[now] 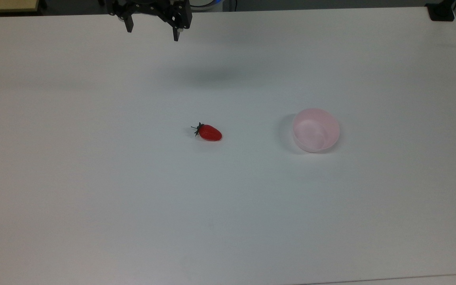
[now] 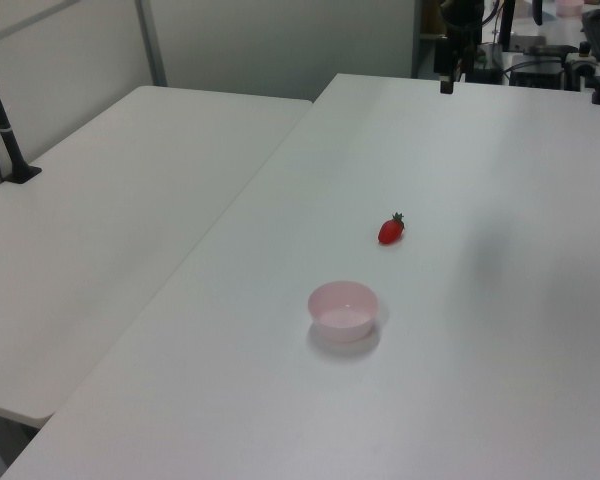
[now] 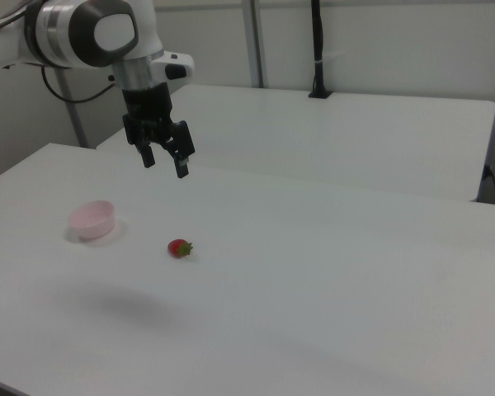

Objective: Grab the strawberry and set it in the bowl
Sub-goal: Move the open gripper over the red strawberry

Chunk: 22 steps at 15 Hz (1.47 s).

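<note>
The end effector (image 1: 152, 35) hangs spread wide and empty, well above the strawberry (image 1: 209, 132), which lies on its side on the worktop (image 1: 93, 178), tip toward the bowl (image 1: 315, 130).

Red strawberry (image 1: 209, 133) on its side; pink bowl (image 1: 315, 130) upright

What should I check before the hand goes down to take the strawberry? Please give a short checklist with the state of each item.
1. Hand open: ok, its fingers stand apart in the top view.
2. Hand holds nothing: ok.
3. Strawberry free on the table, nothing touching it: ok.
4. Hand above the strawberry: not ok, it hangs high near the table's far edge in the top view.
5. Bowl upright and empty: ok.
6. Bowl apart from the strawberry: ok.
</note>
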Each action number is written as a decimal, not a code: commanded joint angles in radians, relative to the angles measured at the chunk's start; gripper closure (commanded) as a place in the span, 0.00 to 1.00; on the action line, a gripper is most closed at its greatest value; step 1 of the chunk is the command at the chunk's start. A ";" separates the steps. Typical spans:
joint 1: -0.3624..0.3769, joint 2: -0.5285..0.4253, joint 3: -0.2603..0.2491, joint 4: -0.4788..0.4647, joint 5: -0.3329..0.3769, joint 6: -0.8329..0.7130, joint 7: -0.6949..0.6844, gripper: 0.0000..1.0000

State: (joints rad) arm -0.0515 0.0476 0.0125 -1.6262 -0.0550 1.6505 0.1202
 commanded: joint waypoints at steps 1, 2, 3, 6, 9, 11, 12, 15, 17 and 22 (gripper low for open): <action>-0.004 -0.011 -0.018 0.003 0.021 0.000 -0.028 0.00; -0.004 -0.011 -0.019 0.003 0.021 0.000 -0.028 0.00; -0.004 -0.011 -0.019 0.003 0.021 0.000 -0.027 0.00; -0.004 -0.011 -0.019 0.003 0.020 0.000 -0.028 0.00; -0.004 -0.011 -0.019 0.003 0.020 0.000 -0.028 0.00; -0.002 -0.008 -0.019 0.005 0.020 0.002 -0.028 0.00; -0.002 -0.002 -0.019 0.005 0.020 0.002 -0.028 0.00; -0.002 0.009 -0.019 0.005 0.021 0.017 -0.028 0.00; 0.005 0.032 -0.016 0.005 0.023 0.049 -0.028 0.00; 0.036 0.106 -0.005 0.005 0.017 0.103 -0.028 0.00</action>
State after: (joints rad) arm -0.0434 0.1169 0.0100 -1.6232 -0.0543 1.7187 0.1185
